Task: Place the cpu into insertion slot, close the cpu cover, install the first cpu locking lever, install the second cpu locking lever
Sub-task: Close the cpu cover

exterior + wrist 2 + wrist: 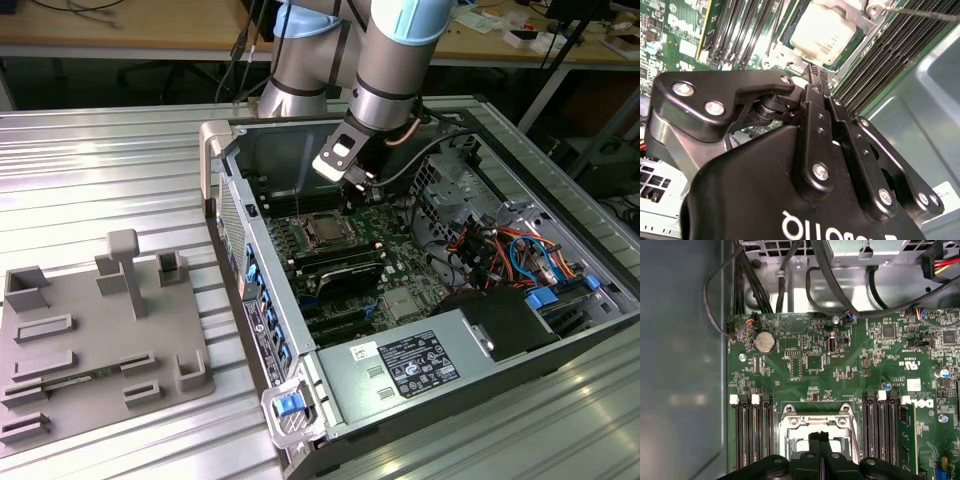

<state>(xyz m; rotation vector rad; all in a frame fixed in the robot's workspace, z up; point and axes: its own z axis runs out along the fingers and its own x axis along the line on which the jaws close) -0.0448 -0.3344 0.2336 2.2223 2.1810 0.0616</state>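
The cpu (822,32), a pale silver square, lies flat in its socket on the green motherboard (805,360) and also shows in the exterior view (325,230). The cpu cover (815,416), a shiny metal frame, lies around it; a corner of the cpu cover (860,12) shows in the second wrist view. A thin metal locking lever (925,15) sticks out past that corner. My gripper (818,436) hangs just above the socket's edge, its black fingers pressed together and shut on nothing I can see. In the exterior view my gripper (357,185) is inside the open case.
Black memory slots (752,435) flank the socket on both sides. Cable bundles (815,280) run along the case wall beyond the board. A power supply (420,365) and drive cables (510,250) fill the exterior view's right. A grey fixture plate (90,340) lies outside the case.
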